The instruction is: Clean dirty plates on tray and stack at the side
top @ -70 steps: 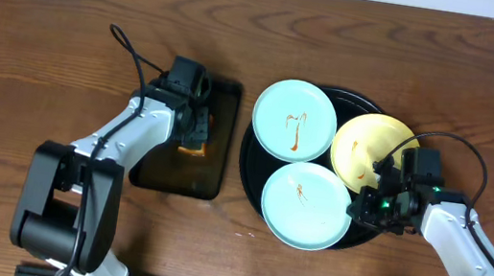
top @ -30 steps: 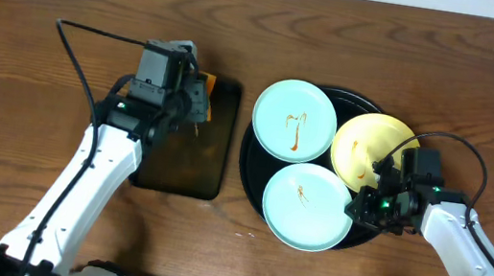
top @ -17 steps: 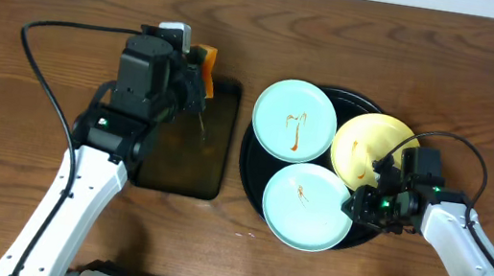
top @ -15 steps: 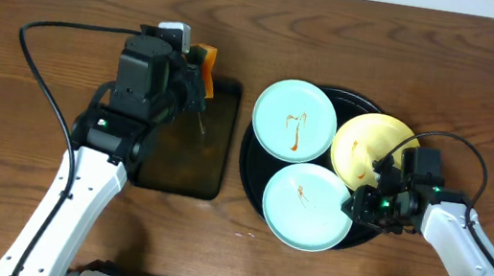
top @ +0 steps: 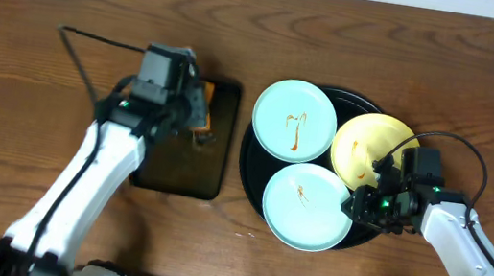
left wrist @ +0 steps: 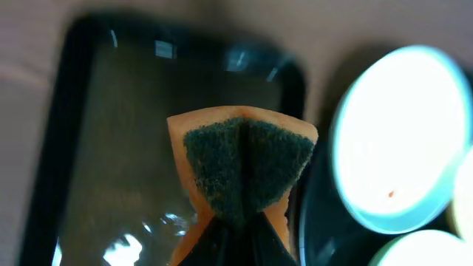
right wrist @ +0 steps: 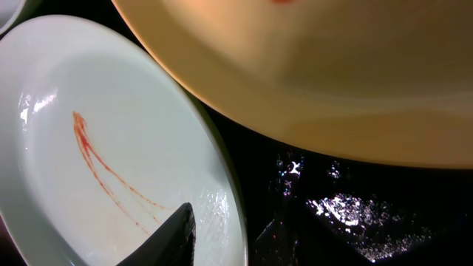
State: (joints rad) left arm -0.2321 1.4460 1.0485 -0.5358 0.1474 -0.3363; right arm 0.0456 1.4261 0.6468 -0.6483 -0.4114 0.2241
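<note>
While your left claw [left wrist: 236, 240] pinches the sponge [left wrist: 244, 159], wetting looks set to go on: lower it back into the left tray; whether the right claw [top: 361, 204] grips one rim is unclear.

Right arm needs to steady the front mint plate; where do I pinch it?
Pinch its right rim, coming from the right: the front mint plate lies flat and shallow, and that edge stands clear above the tray floor, nearest the right gripper.
</note>
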